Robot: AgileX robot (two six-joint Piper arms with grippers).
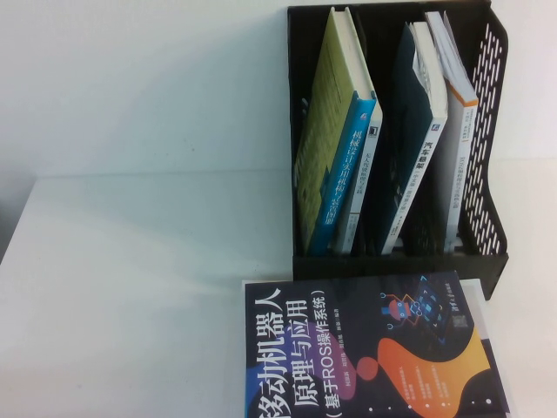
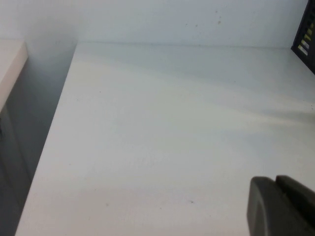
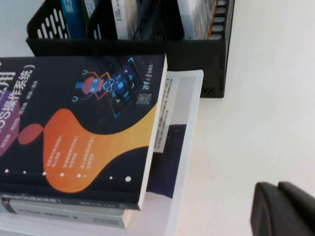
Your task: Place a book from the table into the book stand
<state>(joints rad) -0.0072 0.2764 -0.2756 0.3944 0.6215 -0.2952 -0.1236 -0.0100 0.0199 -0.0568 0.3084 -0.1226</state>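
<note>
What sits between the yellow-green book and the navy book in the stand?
High view: a thinner grey-spined book and a black divider of the stand separate the yellow-green book and the standing navy book.

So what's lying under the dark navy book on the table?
Under the dark navy book lie at least two more books: a pale-spined one and a wider white-edged one jutting out toward the right gripper. Their covers are mostly hidden.

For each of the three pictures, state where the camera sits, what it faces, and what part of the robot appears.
High: raised, angled down at table, book stand, navy book; no arm shows.
Left wrist: on left arm, over bare table; shut left gripper at the frame edge.
Right wrist: on right arm, facing navy book; right gripper.
Shared: high and right wrist show stand and navy book.
</note>
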